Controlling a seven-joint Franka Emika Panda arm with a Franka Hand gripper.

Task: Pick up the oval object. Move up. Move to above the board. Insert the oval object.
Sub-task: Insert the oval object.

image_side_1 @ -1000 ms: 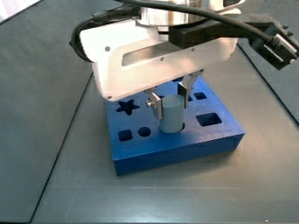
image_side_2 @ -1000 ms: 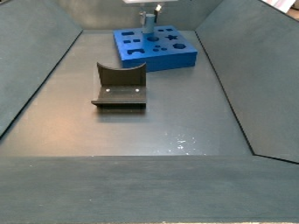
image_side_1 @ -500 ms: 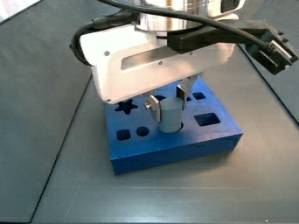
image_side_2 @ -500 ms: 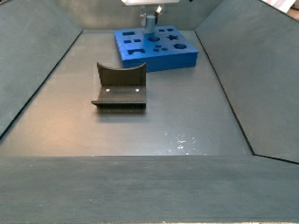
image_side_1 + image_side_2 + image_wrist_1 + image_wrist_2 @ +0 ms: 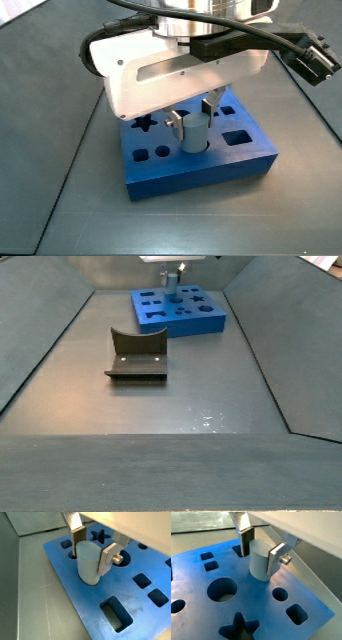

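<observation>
The arm reached straight down over the board (image 5: pixel 201 150), its white wrist housing filling much of a side view. The gripper (image 5: pixel 195 113) hung just above the board's top face, its two fingers (image 5: pixel 109 557) pressed against opposite sides of the peg (image 5: pixel 87 562), so the claw was clamped on it. In both wrist views the peg (image 5: pixel 260 561) stood upright with its lower end meeting the board (image 5: pixel 271 624) at a cut-out, near one edge of the top face; how deep it sat could not be told.

There was one peg and one board. A wrist view showed one star cut-out (image 5: pixel 238 627), a large round hole (image 5: pixel 222 591) and several smaller round and square ones.

In a side view from farther off, the board (image 5: pixel 182 312) lay at the far end of the grey floor, with the gripper (image 5: pixel 171 273) above it and one dark fixture (image 5: pixel 135 355) standing well apart on the near side.
</observation>
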